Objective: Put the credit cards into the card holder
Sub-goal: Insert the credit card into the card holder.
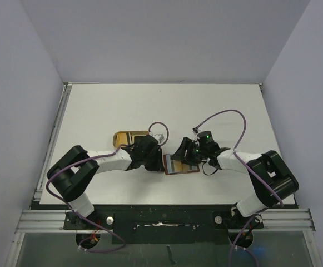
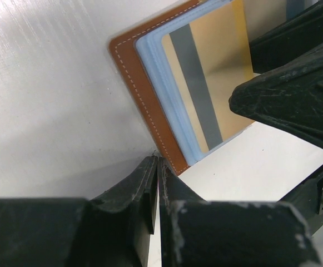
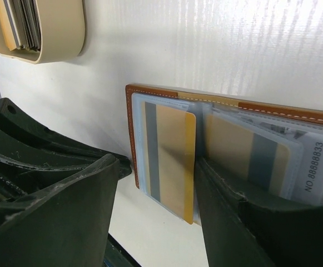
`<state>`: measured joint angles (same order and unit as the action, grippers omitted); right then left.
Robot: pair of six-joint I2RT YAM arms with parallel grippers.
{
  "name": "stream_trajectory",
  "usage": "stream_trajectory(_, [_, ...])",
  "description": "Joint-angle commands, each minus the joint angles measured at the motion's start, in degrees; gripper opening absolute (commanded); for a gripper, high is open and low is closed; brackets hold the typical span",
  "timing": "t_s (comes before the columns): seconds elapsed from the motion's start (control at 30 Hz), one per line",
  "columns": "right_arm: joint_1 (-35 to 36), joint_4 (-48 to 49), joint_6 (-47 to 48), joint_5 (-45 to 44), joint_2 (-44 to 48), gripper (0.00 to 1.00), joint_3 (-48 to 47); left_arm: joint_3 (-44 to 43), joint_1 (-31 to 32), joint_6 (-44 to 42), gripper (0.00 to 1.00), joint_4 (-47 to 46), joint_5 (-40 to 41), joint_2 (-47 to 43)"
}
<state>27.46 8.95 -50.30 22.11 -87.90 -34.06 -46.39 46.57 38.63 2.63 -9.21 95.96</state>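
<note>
The card holder (image 1: 181,166) lies open on the table, brown leather (image 3: 129,133) with clear sleeves. A gold credit card (image 3: 172,150) with a grey stripe rests flat on its left page; whether it sits inside a sleeve I cannot tell. My right gripper (image 3: 158,167) is open astride that card, one finger off the holder's edge, the other pressing on the middle fold. It grips nothing. More credit cards (image 3: 272,158) sit in the right page's sleeves. My left gripper (image 2: 157,161) is shut and empty, its tips at the holder's corner (image 2: 175,161), where the gold card (image 2: 217,67) also shows.
A tan round-ended tray (image 1: 129,137) holding several loose cards (image 3: 22,22) stands just behind my left gripper (image 1: 150,157). My right gripper (image 1: 187,153) crowds the holder from the other side. The table's front edge runs close below the holder.
</note>
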Motion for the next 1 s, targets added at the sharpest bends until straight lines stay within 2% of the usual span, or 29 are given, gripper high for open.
stream_trajectory(0.0, [0.3,-6.9,1.2,-4.3,1.9,0.58,-1.4,-1.3,0.4,0.1,0.05,-0.3,1.3,1.6])
stream_trajectory(0.2, [1.3,-8.0,1.3,-6.1,3.1,0.52,-1.8,-0.7,0.4,1.0,0.05,-2.0,0.3,1.4])
stream_trajectory(0.33, [2.0,-0.7,-1.9,-1.4,1.8,0.49,0.8,-0.6,0.5,1.0,0.05,-3.1,-0.6,1.4])
stream_trajectory(0.43, [4.1,1.0,-4.2,-2.2,0.2,0.52,0.7,-0.3,0.5,1.4,0.05,-4.9,-1.6,1.8])
stream_trajectory(0.57, [5.2,-2.7,-3.5,-4.9,-0.6,0.54,-0.8,-0.5,0.5,1.7,0.05,-5.3,-2.0,2.0])
stream_trajectory(0.8, [4.7,-14.1,1.5,-12.4,6.3,0.6,-3.4,-1.3,0.4,1.5,0.06,-2.0,1.2,-1.1])
stream_trajectory(0.97, [4.6,-18.3,3.6,-13.9,11.1,0.66,-4.4,-4.9,0.2,-1.3,0.14,3.9,5.4,-4.4])
